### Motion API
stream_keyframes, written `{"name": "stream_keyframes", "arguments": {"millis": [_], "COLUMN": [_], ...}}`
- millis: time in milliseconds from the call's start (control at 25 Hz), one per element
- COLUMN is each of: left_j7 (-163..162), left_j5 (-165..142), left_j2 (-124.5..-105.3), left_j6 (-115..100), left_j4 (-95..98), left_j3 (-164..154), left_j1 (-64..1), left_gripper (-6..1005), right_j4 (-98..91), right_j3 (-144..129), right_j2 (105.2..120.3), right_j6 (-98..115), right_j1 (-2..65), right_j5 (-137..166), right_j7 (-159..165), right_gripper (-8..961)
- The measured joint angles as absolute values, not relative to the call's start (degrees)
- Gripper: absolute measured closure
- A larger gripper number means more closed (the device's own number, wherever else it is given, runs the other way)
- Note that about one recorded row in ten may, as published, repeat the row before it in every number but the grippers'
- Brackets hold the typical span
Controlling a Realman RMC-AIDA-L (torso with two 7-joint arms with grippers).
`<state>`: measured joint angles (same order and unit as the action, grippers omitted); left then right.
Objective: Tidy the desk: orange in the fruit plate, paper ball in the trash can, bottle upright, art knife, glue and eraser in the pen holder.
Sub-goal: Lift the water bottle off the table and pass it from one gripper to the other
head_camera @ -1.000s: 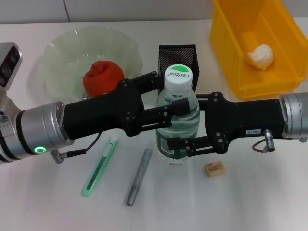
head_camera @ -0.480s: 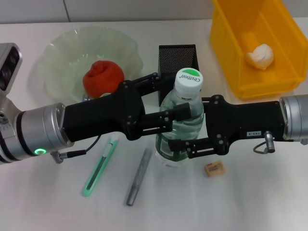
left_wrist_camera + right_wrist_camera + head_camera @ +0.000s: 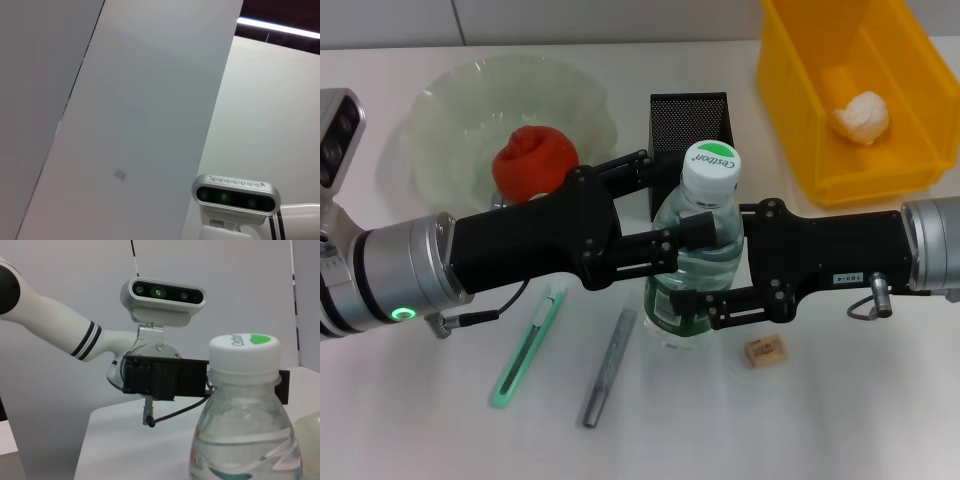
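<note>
Centrally, the bottle [image 3: 695, 270] leans before the pen holder [image 3: 688, 122], pinched between left gripper [image 3: 665, 250] and right gripper [image 3: 705, 265]; level it before releasing.

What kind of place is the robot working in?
It looks like a desk being tidied, perhaps in a lab. On the plain white tabletop stand a black mesh pen holder and a yellow plastic bin, with a mint-green utility cutter lying nearby.
</note>
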<state>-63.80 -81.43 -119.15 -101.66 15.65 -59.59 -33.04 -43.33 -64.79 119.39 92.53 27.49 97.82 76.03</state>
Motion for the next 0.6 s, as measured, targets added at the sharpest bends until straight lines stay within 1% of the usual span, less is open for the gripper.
{"name": "stream_keyframes", "arguments": {"millis": [600], "left_j7": [-64.4], "left_j5": [-81.7], "left_j2": [-118.75], "left_j6": [-100.7], "left_j4": [18.3], "left_j3": [-59.7], "left_j1": [-32.5], "left_gripper": [217], "right_j4": [-45.9], "right_j3": [-64.9], "right_j2": [119.26], "right_j6": [93.7], "right_j1": [27.3], "right_j5": [100.3], "right_j7": [79.4], "right_gripper": [189]}}
